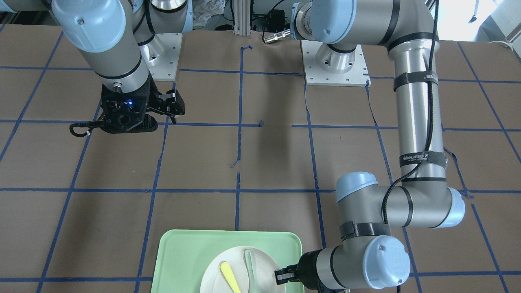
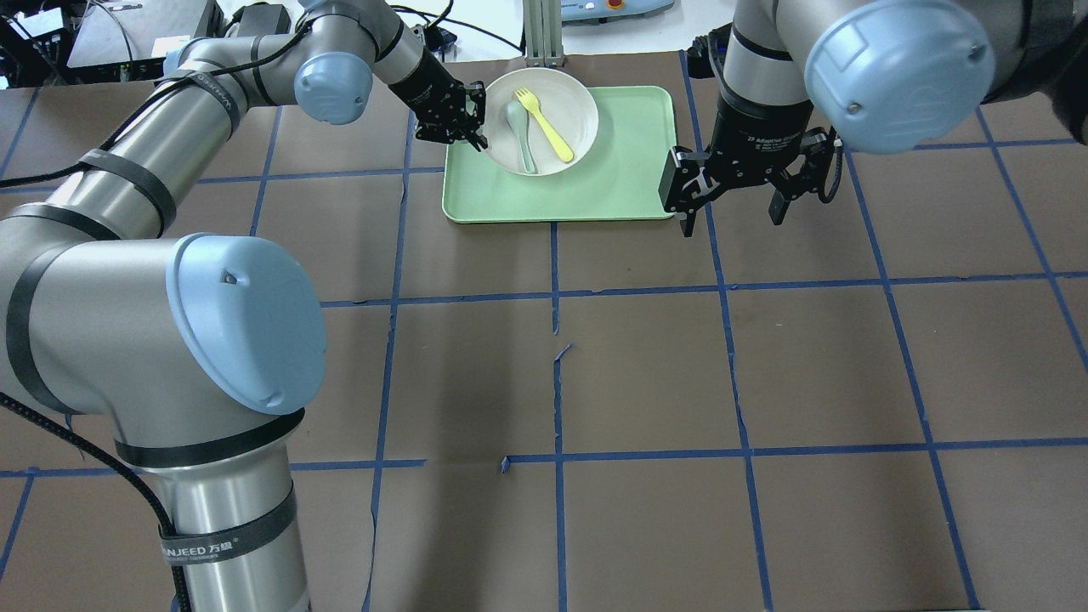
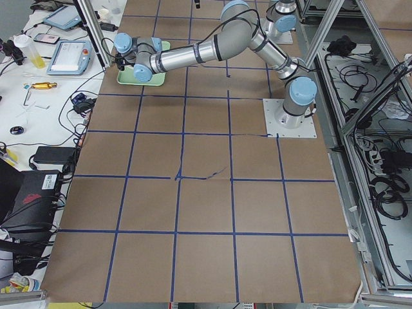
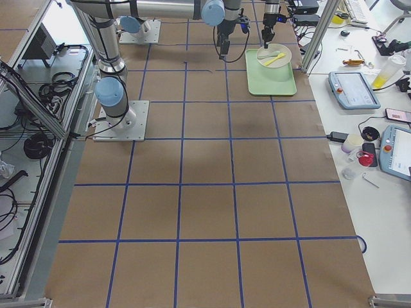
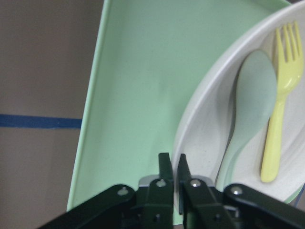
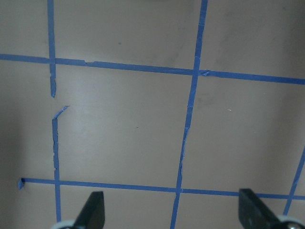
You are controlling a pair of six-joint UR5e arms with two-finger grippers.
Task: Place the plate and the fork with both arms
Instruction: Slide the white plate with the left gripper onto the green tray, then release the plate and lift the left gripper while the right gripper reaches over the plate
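At the far left of the tray (image 2: 612,178), my left gripper (image 2: 478,136) is clamped on the plate (image 2: 582,115). In the left wrist view the two fingers (image 5: 165,172) stand almost together, with the plate's raised rim pinched in the thin gap between them. My left arm reaches there along the table's (image 2: 646,365) left side and comes at the plate from the left.

The plate is held up above the tray's far left corner and holds two utensils. Nearest my pinch lies the spoon (image 2: 520,127), bowl toward the far side and handle toward me. It lies between the gripped rim and the fork (image 2: 551,132). The fork lies just to the right of the spoon. Its tines are beside the spoon's bowl, and its handle slants away to the right and ends near the plate's near right rim. Both rest wholly inside the plate. The tray's remaining surface, nearer me and to the right, shows bare green.

Further right, past the tray's near right corner, my right gripper (image 2: 731,217) hangs above the brown table with its fingers spread wide, holding nothing. The right wrist view shows only table and blue tape lines (image 6: 188,119) between the fingertips. This gripper is off the tray, well apart from the plate and fork, with the tray's right rim between them.
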